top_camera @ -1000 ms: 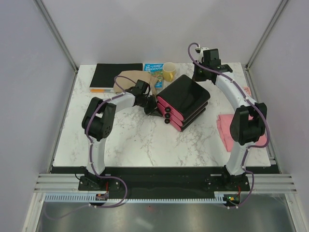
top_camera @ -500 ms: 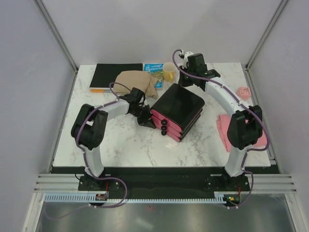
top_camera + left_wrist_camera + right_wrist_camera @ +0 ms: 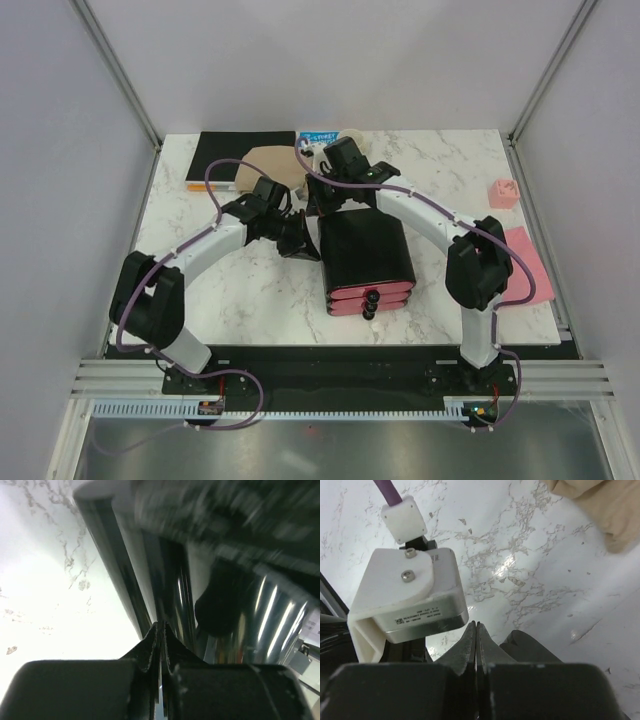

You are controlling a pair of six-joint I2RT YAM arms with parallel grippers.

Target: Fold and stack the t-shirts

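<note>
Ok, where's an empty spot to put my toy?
The table is bare in front, between the left arm and the drawer box, and far right behind the pink block. Around the tan shirt it's crowded.

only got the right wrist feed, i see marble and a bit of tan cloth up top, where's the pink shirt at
Observer: The pink t-shirt lies flat at the right edge of the table.
Operator: ok and the left pincer
Observer: The left pincer is shut, with its tip at the left side of the drawer box.
Operator: which way do the drawers face
Observer: Their knobs face the near edge, toward the arm bases.
</note>
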